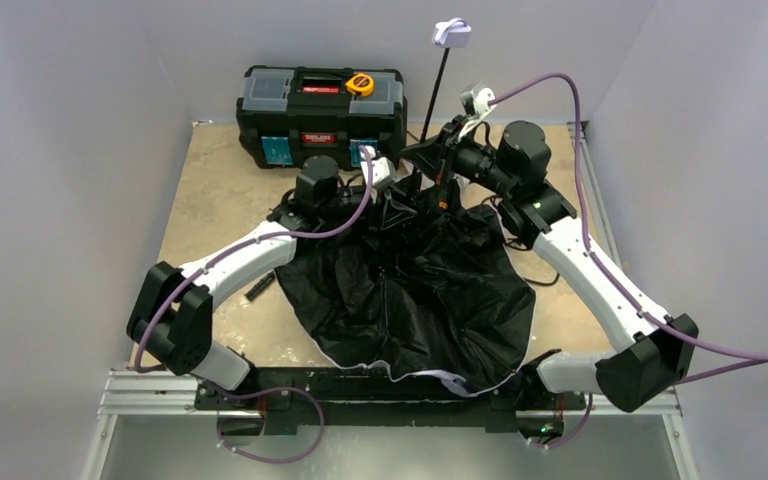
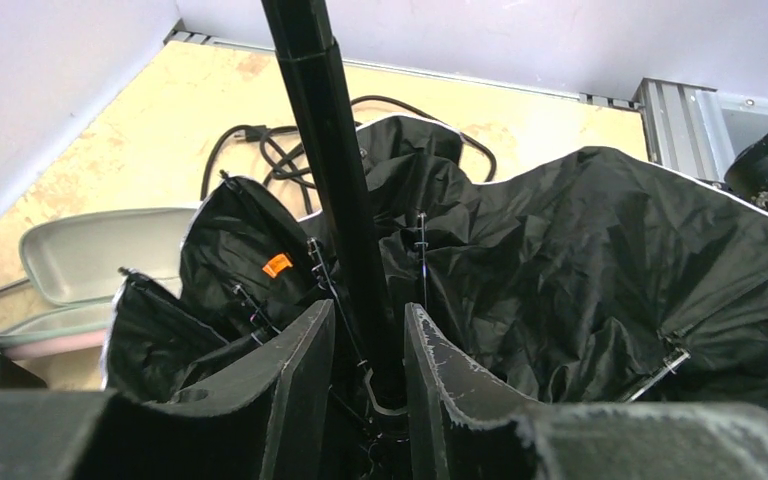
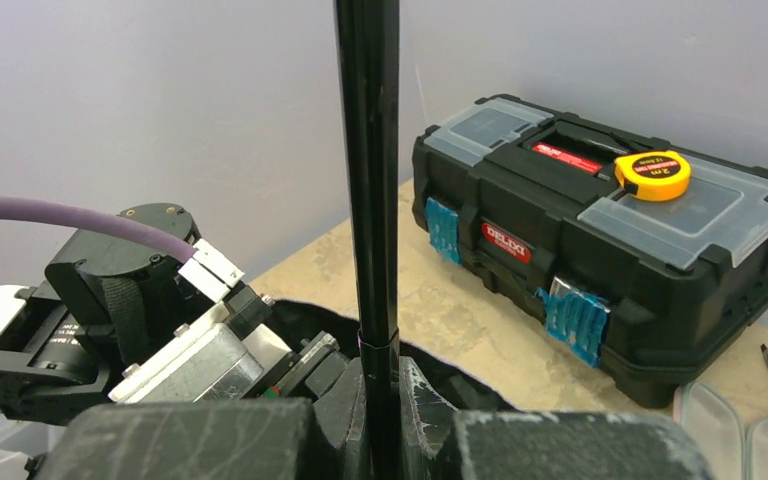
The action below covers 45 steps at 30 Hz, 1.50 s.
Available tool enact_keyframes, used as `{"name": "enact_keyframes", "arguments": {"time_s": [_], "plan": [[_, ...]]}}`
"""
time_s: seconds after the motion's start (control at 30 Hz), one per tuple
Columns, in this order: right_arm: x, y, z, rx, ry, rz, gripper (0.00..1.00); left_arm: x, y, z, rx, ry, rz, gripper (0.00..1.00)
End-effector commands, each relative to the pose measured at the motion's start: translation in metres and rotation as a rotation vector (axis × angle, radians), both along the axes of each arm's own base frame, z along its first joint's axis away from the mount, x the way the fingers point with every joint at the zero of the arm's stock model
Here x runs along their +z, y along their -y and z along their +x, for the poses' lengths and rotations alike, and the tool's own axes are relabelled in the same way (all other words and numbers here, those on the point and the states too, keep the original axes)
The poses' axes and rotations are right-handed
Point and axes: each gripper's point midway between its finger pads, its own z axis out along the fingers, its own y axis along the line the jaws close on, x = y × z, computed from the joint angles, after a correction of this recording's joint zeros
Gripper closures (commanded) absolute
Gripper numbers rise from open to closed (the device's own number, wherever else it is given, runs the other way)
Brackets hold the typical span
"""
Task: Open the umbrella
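Note:
The umbrella lies with its black lining (image 1: 420,290) spread up over the table's near middle. Its thin black shaft (image 1: 442,90) rises to the pale lavender handle (image 1: 451,32) near the back wall. My right gripper (image 1: 438,165) is shut on the shaft, which shows pinched between its fingers in the right wrist view (image 3: 380,372). My left gripper (image 1: 397,183) sits lower, at the shaft's base among the ribs. In the left wrist view (image 2: 370,310) its fingers (image 2: 300,370) hug the shaft (image 2: 330,150) just above the runner (image 2: 392,400).
A black toolbox (image 1: 322,112) with a yellow tape measure (image 1: 360,84) stands at the back; it also shows in the right wrist view (image 3: 610,250). Clear plastic containers (image 2: 90,255) and a black cable (image 2: 260,150) lie behind the canopy. A small dark object (image 1: 260,290) lies by the left arm.

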Motion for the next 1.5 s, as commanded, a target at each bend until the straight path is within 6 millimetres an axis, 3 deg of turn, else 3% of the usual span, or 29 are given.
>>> {"name": "enact_keyframes", "arguments": {"time_s": [0.0, 0.17, 0.3, 0.5, 0.63, 0.73, 0.8, 0.93, 1.1, 1.13, 1.2, 1.27, 1.3, 1.37, 1.47], "plan": [[0.190, 0.026, -0.065, 0.050, 0.432, 0.321, 1.00, -0.111, -0.034, -0.004, 0.072, -0.261, 0.269, 0.68], [0.206, 0.032, -0.071, 0.039, 0.490, 0.338, 1.00, -0.122, -0.052, 0.002, 0.126, -0.329, 0.346, 0.68], [0.211, 0.035, -0.070, 0.014, 0.549, 0.323, 1.00, -0.120, -0.080, 0.011, 0.183, -0.367, 0.416, 0.68], [0.225, 0.043, -0.068, -0.036, 0.624, 0.352, 1.00, -0.123, -0.126, 0.005, 0.198, -0.285, 0.581, 0.66], [0.241, 0.046, -0.074, -0.033, 0.648, 0.404, 1.00, -0.136, -0.134, -0.006, 0.131, -0.241, 0.629, 0.66], [0.251, 0.049, -0.078, -0.030, 0.653, 0.442, 1.00, -0.146, -0.138, -0.005, 0.114, -0.208, 0.658, 0.75], [0.255, 0.051, -0.081, -0.029, 0.659, 0.448, 1.00, -0.152, -0.141, -0.001, 0.132, -0.222, 0.681, 0.76], [0.260, 0.054, -0.090, -0.023, 0.682, 0.447, 1.00, -0.158, -0.151, 0.011, 0.193, -0.298, 0.706, 0.67], [0.258, 0.057, -0.101, -0.010, 0.694, 0.432, 1.00, -0.153, -0.161, 0.027, 0.258, -0.297, 0.704, 0.72], [0.256, 0.057, -0.103, -0.005, 0.692, 0.426, 1.00, -0.152, -0.162, 0.028, 0.260, -0.283, 0.707, 0.76], [0.244, 0.054, -0.104, 0.011, 0.674, 0.395, 1.00, -0.142, -0.163, 0.032, 0.267, -0.257, 0.689, 0.98], [0.220, 0.049, -0.101, 0.023, 0.633, 0.331, 1.00, -0.122, -0.162, 0.034, 0.276, -0.211, 0.650, 1.00], [0.201, 0.046, -0.097, 0.027, 0.608, 0.281, 0.91, -0.112, -0.162, 0.036, 0.279, -0.186, 0.640, 1.00], [0.163, 0.042, -0.090, 0.023, 0.556, 0.177, 0.52, -0.094, -0.164, 0.038, 0.295, -0.158, 0.631, 1.00], [0.098, 0.046, -0.083, 0.006, 0.504, -0.044, 0.24, -0.072, -0.169, 0.039, 0.304, -0.136, 0.654, 1.00]]}}
